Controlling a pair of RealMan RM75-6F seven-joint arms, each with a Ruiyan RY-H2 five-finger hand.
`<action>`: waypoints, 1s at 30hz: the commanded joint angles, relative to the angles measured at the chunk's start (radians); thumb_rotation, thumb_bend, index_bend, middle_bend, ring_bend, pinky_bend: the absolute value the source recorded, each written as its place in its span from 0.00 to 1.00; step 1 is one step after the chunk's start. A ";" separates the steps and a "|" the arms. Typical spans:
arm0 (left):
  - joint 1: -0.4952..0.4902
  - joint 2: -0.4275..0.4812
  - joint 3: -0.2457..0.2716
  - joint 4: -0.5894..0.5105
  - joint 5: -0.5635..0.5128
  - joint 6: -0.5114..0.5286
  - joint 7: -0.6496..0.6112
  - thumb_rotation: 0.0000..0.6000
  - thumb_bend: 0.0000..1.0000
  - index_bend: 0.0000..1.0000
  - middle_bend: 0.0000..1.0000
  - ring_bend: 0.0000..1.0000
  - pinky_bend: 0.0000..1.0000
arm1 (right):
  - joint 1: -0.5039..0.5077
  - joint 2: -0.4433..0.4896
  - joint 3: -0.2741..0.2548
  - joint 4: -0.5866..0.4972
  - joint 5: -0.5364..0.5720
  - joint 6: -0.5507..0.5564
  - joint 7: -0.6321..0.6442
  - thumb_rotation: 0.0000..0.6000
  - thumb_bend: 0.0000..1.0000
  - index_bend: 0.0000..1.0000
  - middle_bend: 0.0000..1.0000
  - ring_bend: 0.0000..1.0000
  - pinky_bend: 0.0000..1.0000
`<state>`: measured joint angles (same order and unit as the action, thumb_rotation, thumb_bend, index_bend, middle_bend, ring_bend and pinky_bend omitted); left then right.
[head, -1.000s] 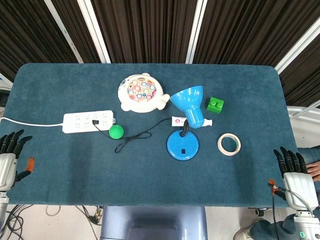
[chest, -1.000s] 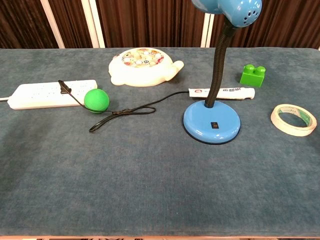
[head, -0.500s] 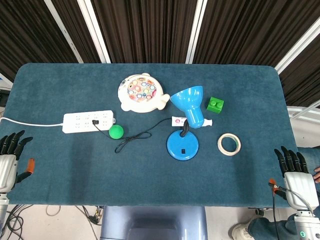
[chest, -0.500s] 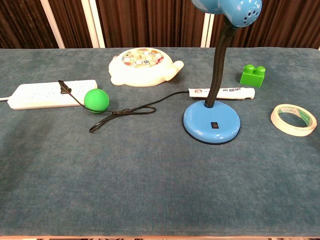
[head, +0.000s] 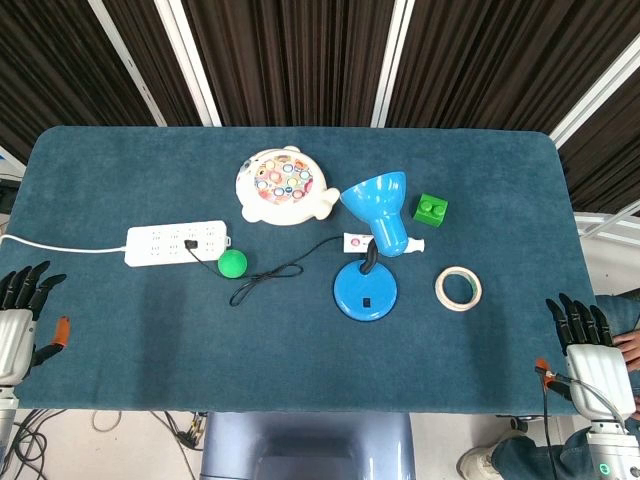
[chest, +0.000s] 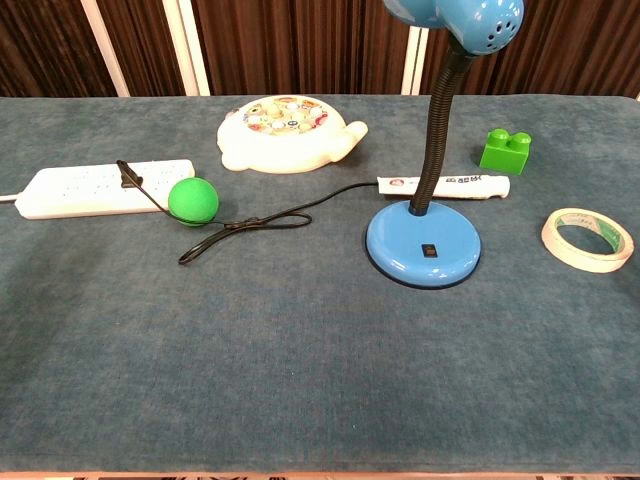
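**Both hands idle at the near table edge, holding nothing**

My left hand (head: 18, 325) sits off the near-left corner of the table (head: 120, 370), fingers spread, nothing in it. My right hand (head: 588, 350) sits off the near-right corner, fingers likewise apart and empty. Neither shows in the chest view.

Nearest my right hand: one roll of tape (head: 458, 288), lying flat, well apart from the hand. Nearest my left: one white power strip (head: 176, 243), with a black plug in it.

Moving back: one blue desk lamp (head: 366, 290), base on the cloth, neck bent, shade tilted over it. Its black cord (head: 270, 277) loops left to the strip and passes just beside one green ball (head: 233, 263). Behind the lamp neck lies one white tube (chest: 445, 185); there is print on it, too small for me to read. One green building brick (head: 431, 209) stands right of the shade.

Farthest: one white fish-shaped toy (head: 283, 186) with coloured rings on top.
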<state>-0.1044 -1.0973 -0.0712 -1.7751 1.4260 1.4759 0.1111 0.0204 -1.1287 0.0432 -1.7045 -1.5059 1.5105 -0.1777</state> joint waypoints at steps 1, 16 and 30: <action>-0.001 -0.001 0.000 -0.001 -0.002 -0.004 0.002 1.00 0.50 0.18 0.03 0.00 0.00 | 0.003 0.010 -0.005 -0.012 -0.003 -0.010 0.004 1.00 0.36 0.00 0.03 0.11 0.18; -0.006 -0.003 -0.001 -0.007 -0.012 -0.016 0.007 1.00 0.50 0.18 0.03 0.00 0.00 | 0.137 0.015 -0.013 -0.119 -0.015 -0.235 -0.085 1.00 0.51 0.00 0.47 0.61 0.50; -0.008 0.000 -0.006 -0.009 -0.026 -0.022 0.000 1.00 0.50 0.18 0.03 0.00 0.00 | 0.335 -0.158 0.050 -0.204 0.261 -0.497 -0.396 1.00 0.63 0.00 0.65 0.77 0.67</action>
<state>-0.1123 -1.0973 -0.0773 -1.7843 1.3998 1.4542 0.1111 0.3169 -1.2434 0.0804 -1.8926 -1.3016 1.0531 -0.5193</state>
